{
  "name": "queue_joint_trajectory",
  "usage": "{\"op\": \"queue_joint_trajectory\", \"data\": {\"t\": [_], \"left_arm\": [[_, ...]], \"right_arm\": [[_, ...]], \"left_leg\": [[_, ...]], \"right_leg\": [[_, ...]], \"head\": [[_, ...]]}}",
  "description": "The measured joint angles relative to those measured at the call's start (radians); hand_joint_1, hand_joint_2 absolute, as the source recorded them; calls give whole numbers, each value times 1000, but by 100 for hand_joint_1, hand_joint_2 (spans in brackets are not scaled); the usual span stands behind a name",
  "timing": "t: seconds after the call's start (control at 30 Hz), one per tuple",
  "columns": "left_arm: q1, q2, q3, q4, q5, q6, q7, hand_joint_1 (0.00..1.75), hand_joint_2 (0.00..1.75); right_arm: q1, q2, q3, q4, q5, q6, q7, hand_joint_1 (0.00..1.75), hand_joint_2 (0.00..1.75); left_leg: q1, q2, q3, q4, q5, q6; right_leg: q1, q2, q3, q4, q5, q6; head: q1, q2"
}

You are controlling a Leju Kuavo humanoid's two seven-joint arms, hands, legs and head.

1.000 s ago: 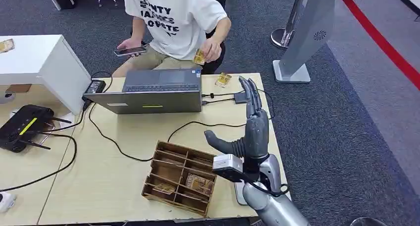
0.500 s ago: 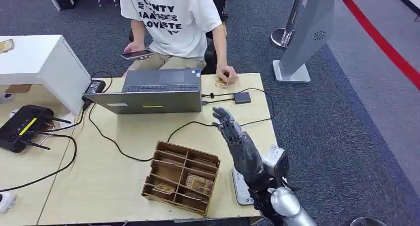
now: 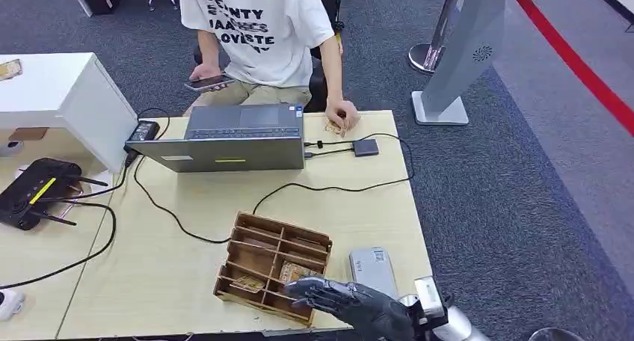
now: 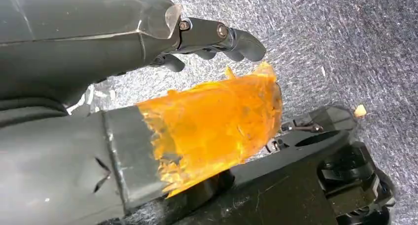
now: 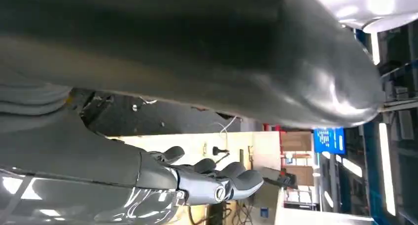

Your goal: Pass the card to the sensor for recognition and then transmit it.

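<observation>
A wooden divided box (image 3: 254,240) stands near the table's front edge with cards (image 3: 299,274) lying in its near compartments. Right of it lies a flat grey sensor pad (image 3: 371,269). My right hand (image 3: 345,301) hovers low at the front edge, fingers spread and stretched toward the box's near right corner, holding nothing. In the right wrist view its fingers (image 5: 217,178) are straight and empty. My left hand (image 4: 148,87) hangs over the carpet; an orange-taped thumb (image 4: 217,121) stands apart from the fingers (image 4: 231,37), nothing between them. Another card (image 3: 333,123) lies at the far edge under a person's hand.
A person in a white T-shirt (image 3: 258,27) sits behind the table holding a phone (image 3: 209,82). A grey laptop (image 3: 232,139), a small black hub (image 3: 365,147) and black cables (image 3: 299,186) cross the table. A black router (image 3: 34,191) sits left. A grey kiosk stand (image 3: 467,49) is far right.
My right arm dropped from upright over the table's right side to low at the front edge by the box, uncovering the grey pad. The person laid a hand on the far card.
</observation>
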State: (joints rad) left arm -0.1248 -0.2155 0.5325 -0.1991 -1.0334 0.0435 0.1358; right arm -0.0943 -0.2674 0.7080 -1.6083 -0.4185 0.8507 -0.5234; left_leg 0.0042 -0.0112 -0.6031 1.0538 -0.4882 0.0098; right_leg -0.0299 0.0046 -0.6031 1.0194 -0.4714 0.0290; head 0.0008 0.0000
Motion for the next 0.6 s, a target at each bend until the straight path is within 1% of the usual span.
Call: {"op": "queue_joint_trajectory", "data": {"t": [0.1, 0.17, 0.37, 0.5, 0.6], "left_arm": [[0, 0, 0, 0, -2, 0, 0, 0, 0], [0, 0, 0, 0, -5, 0, 0, 0, 0], [-1, 0, 0, 0, -8, 0, 0, 0, 0], [-1, 1, 0, 0, -11, -1, 0, 0, 0], [-1, 2, 0, 0, -12, -1, 0, 0, 0]], "right_arm": [[3, -8, 14, 1, 3, 37, -2, 0, 0], [2, -19, 34, 4, 28, 48, 0, 0, 0], [-11, -65, 116, 41, 95, 60, 0, 0, 0], [-29, -101, 180, 71, 134, 42, -3, 0, 0], [-44, -126, 226, 86, 149, 42, -15, 0, 0]], "left_leg": [[0, 0, 0, 0, 0, 0], [0, 0, 0, 0, 0, 0], [0, 0, 0, 0, 0, 0], [0, 0, 0, 0, 0, 0], [0, 0, 0, 0, 0, 0]], "right_leg": [[0, 0, 0, 0, 0, 0], [0, 0, 0, 0, 0, 0], [0, 0, 0, 0, 0, 0], [0, 0, 0, 0, 0, 0], [0, 0, 0, 0, 0, 0]], "head": [[0, 0], [0, 0], [0, 0], [0, 0], [0, 0]]}}
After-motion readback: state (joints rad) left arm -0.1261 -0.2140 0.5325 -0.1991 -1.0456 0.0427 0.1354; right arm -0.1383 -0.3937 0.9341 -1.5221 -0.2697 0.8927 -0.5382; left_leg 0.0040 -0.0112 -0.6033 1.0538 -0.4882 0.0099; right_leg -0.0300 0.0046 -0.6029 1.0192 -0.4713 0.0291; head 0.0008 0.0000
